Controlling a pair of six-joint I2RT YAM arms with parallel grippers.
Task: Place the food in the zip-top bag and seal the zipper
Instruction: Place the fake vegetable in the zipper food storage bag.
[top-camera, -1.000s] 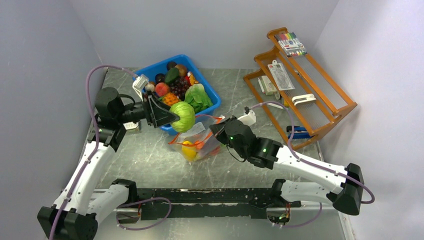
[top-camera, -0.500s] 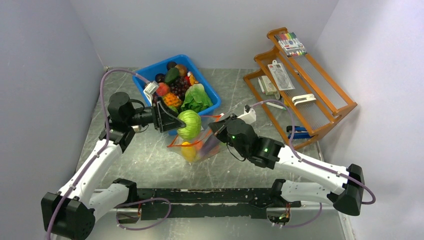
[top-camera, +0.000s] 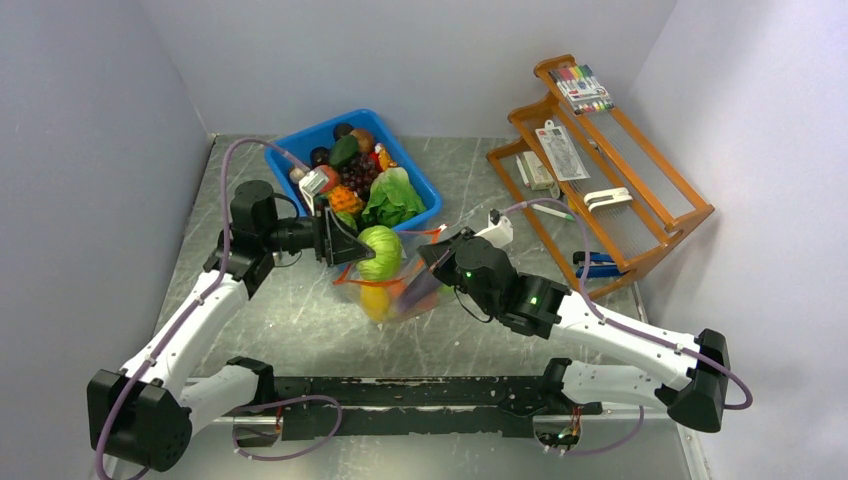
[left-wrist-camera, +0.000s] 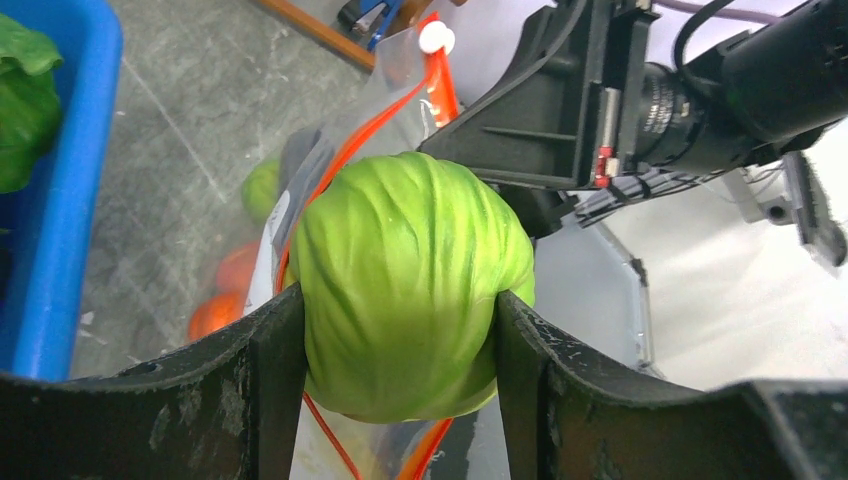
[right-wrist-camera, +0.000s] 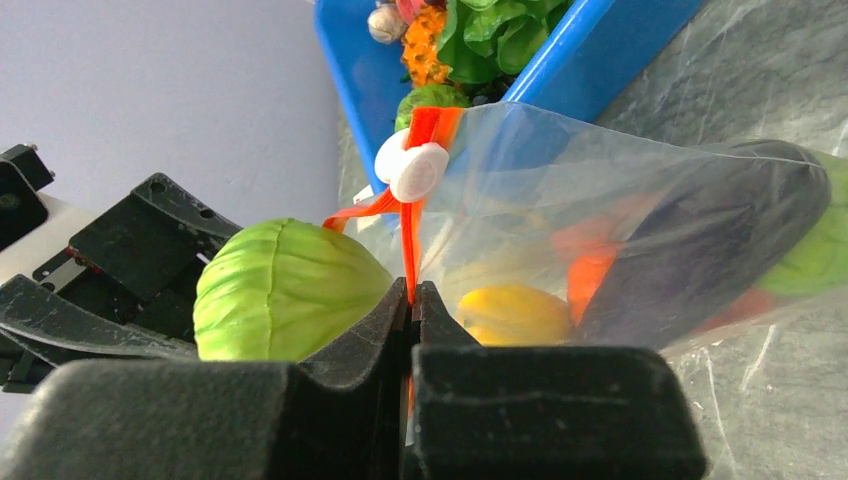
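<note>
Top view: your left jaws grip the cabbage (top-camera: 380, 252) and hold it at the mouth of the bag (top-camera: 400, 298); your right jaws, opposite, are closed on the bag's edge and hold the mouth up off the surface; the bin (top-camera: 420, 178) beyond both carries more food.

Left wrist: the cabbage sits squarely between the jaws; just past it runs the zipper (left-wrist-camera: 441, 90), parted, with its slider (left-wrist-camera: 436, 37) at the far end.

Right wrist: the jaws pinch the zipper strip just below the slider; the cabbage is to their left, and you cannot tell whether it has crossed the rim; beyond the jaws a yellow piece (right-wrist-camera: 510, 312), an orange piece (right-wrist-camera: 590, 270) and the eggplant (right-wrist-camera: 700, 250) lie inside the bag.

As I judge it, some food is bagged; the cabbage has yet to drop in; sealing is not begun.
</note>
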